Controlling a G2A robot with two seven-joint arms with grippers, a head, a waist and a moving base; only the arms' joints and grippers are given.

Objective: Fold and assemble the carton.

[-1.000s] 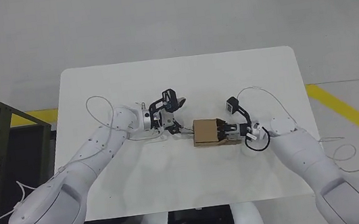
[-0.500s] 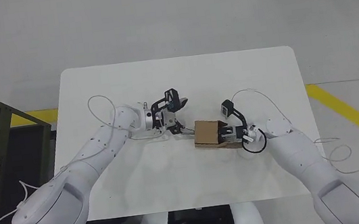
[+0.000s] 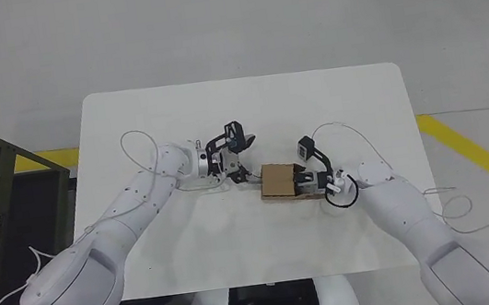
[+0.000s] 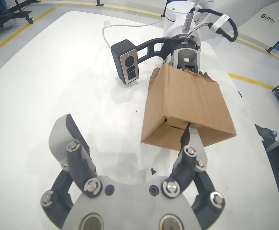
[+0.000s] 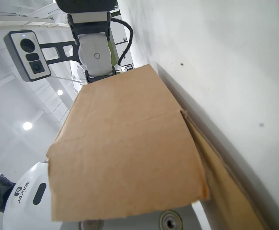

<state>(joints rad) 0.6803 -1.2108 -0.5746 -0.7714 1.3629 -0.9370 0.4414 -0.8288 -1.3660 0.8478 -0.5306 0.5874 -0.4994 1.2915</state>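
White table [image 3: 129, 121], grey floor [image 3: 301, 15] around it. Carton [image 4: 187, 98] lies on its side mid-table, popped up into a box shape, so the forming looks only partly done; approx halfway, I'd say. Left to do: the end facing the left gripper isn't shut, w/ inner flaps only partly tucked and a dark gap showing. Far end looks unclosed too. Left gripper [image 4: 128, 125] is right at that near end, jaws spread wide, holding nothing. One fingertip [image 4: 189, 134] pokes into the gap btwn flaps, the other is well clear of the carton. Right gripper [image 3: 310, 181] sits against the carton's opposite end. Pinching it or not, can't tell, as cardboard hides it.
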